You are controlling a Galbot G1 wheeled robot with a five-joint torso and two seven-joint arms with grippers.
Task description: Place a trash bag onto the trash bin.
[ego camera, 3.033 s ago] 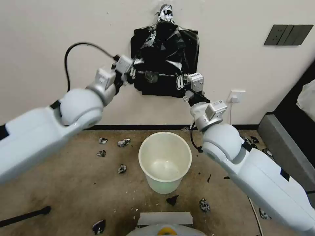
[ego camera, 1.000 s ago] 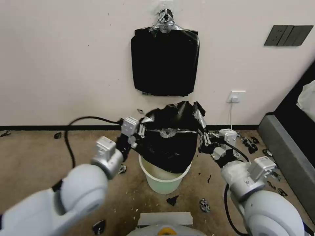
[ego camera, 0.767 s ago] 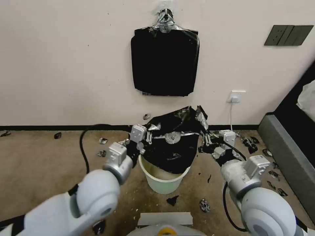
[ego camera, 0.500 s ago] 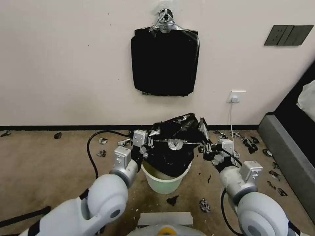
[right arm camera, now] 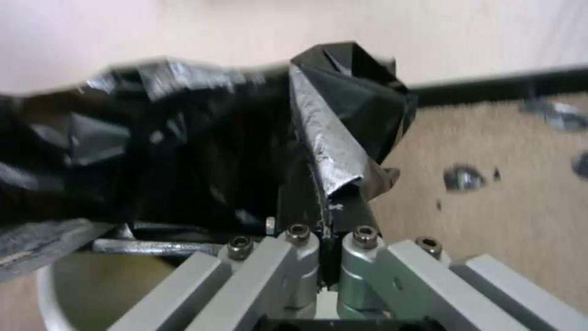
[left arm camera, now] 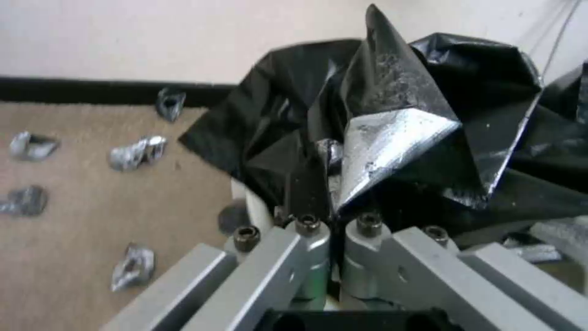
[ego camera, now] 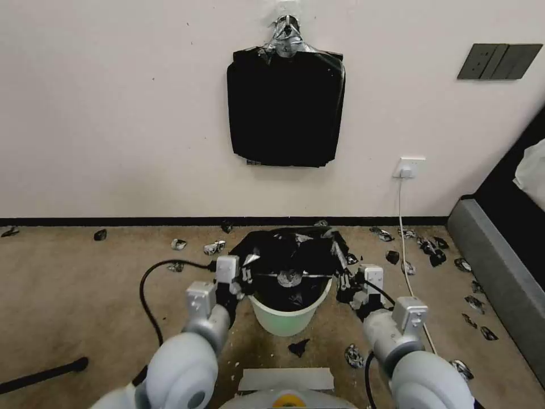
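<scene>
The cream-white trash bin [ego camera: 286,318] stands on the carpet just in front of me. The glossy black trash bag [ego camera: 289,258] is stretched across its mouth and sags inside, covering the far rim. My left gripper [ego camera: 246,275] is shut on the bag's left edge at the bin's left rim; in the left wrist view the pinched trash bag [left arm camera: 392,133] fans out beyond the gripper [left arm camera: 330,184]. My right gripper [ego camera: 342,279] is shut on the bag's right edge at the right rim; in the right wrist view the trash bag [right arm camera: 245,138] runs from the gripper [right arm camera: 325,202] over the bin's rim [right arm camera: 49,289].
A flat stack of black bags [ego camera: 285,105] hangs taped on the wall behind. Small black plastic scraps [ego camera: 213,247] litter the carpet on both sides of the bin. A white cable [ego camera: 410,267] drops from a wall socket at the right. A grey furniture edge [ego camera: 494,278] borders the far right.
Both grippers pulled one bag off the wall stack, then lowered it together. The bag went from hanging above the bin to lying over its mouth, with both arms drawn in low.
</scene>
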